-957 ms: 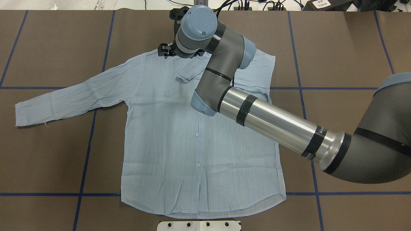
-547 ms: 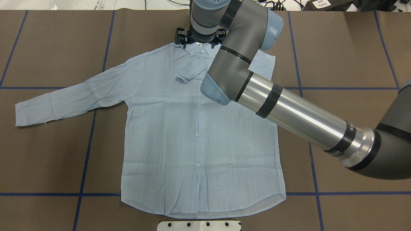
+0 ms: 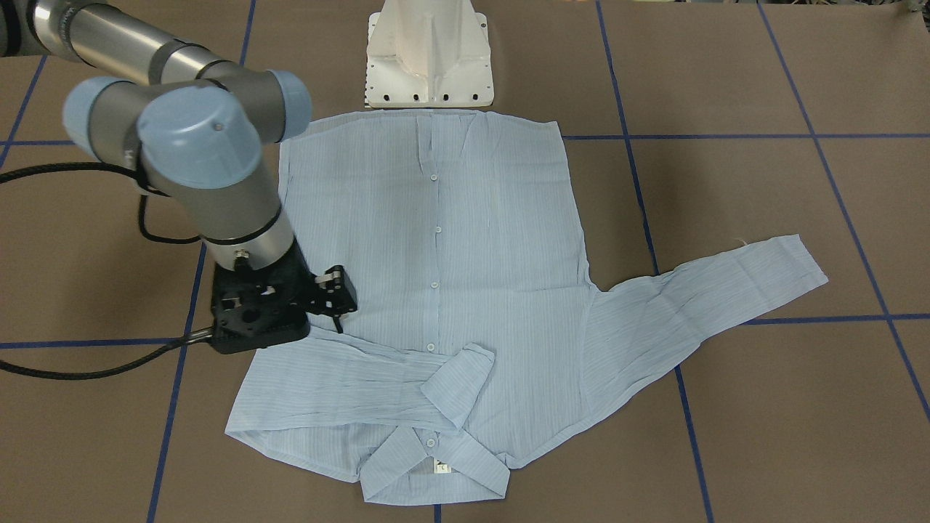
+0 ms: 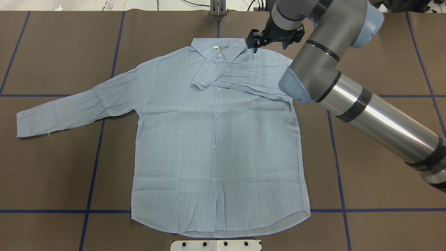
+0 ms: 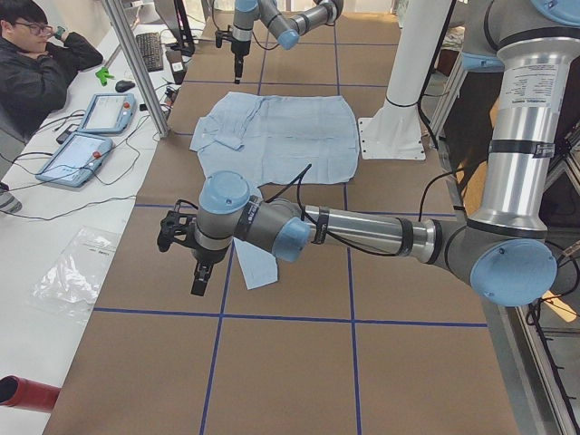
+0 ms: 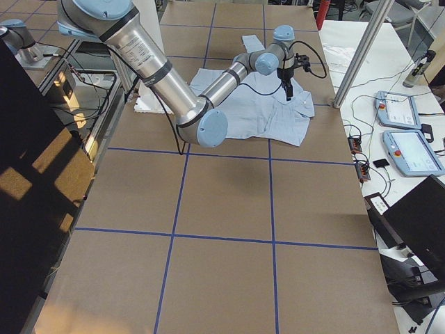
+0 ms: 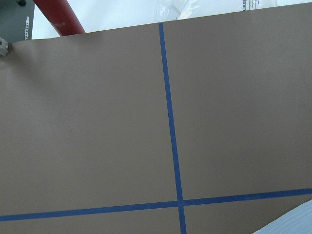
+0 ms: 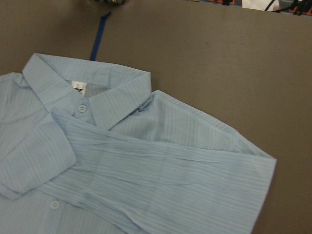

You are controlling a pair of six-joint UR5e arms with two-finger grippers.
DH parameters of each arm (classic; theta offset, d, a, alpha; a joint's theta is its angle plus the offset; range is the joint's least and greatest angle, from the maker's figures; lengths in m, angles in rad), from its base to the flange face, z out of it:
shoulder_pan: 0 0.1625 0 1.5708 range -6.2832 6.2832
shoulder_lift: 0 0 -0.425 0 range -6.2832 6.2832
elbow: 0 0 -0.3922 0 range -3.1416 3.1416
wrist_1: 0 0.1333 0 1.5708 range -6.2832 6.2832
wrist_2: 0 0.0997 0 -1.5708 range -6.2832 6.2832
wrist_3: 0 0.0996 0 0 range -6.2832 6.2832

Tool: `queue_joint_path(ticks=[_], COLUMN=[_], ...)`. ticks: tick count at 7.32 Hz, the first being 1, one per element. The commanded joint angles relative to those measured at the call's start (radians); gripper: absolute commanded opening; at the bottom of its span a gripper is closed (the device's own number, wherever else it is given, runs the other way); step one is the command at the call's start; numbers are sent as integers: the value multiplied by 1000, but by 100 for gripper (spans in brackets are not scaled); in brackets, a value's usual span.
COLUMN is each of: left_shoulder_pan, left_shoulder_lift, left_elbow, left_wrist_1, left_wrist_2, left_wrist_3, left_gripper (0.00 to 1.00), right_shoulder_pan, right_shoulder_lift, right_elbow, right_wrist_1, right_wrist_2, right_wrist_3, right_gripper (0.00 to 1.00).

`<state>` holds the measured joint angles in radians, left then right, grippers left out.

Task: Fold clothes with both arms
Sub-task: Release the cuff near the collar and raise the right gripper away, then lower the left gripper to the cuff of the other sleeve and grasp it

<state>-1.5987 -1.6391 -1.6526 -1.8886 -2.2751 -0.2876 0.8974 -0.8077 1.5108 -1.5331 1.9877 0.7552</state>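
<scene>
Right tool (image 4: 257, 41) has slid off the shirt's (image 4: 216, 146) collar toward the worktop's (image 4: 383, 52) right edge. Its grip, like left tool's (image 5: 198, 276), is empty; its own is open, while whether left tool's is open is indiscernible.

Shirt (image 4: 181, 146) light blue, fine stripes (buttons (image 4: 216, 115) white); table (image 4: 52, 167) brown, blue gridlines (image 4: 52, 211).

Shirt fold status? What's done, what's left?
Done: the folded sleeve lies across the chest of the shirt.
In hand: nothing. The right gripper hovers by the collar, empty; the left gripper hangs over the table.
Left: the spread sleeve lies flat, and the shirt's body is unfolded.
</scene>
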Motion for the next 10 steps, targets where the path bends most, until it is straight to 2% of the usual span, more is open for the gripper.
queue_joint_path(ticks=[1,2,3,5,6,7,8,10], left_shoulder_pan=[47,110,190,372,432,478,511,520], left_shoulder_lift=[42,65,93,209,211,208,199,196], left_elbow=[-99,-122,-125,-112,-84,-52,-15,103], left_wrist_1=[-1,-10,-94,-371,-407,-414,-437,-579], left_wrist_2=[2,6,12,139,204,277,310,313], left_wrist_3=[-152,-250,-389,-676,-758,-784,-806,-812], left_gripper=[99,97,95,93,92,91,89,85], right_shoulder_pan=[125,177,227,241,239,239,236,233], right_shoulder_lift=[-123,-177,-209,-234,-234,-234,-234,-234], right_elbow=[86,103,106,118,118,124,126,123], right_wrist_1=[-79,-85,-87,-88,-88,-88,-88,-87], right_wrist_2=[104,162,208,241,241,246,249,246], right_wrist_3=[-196,-247,-293,-301,-301,-300,-295,-292], right_gripper=[100,100,100,100,100,100,100,100])
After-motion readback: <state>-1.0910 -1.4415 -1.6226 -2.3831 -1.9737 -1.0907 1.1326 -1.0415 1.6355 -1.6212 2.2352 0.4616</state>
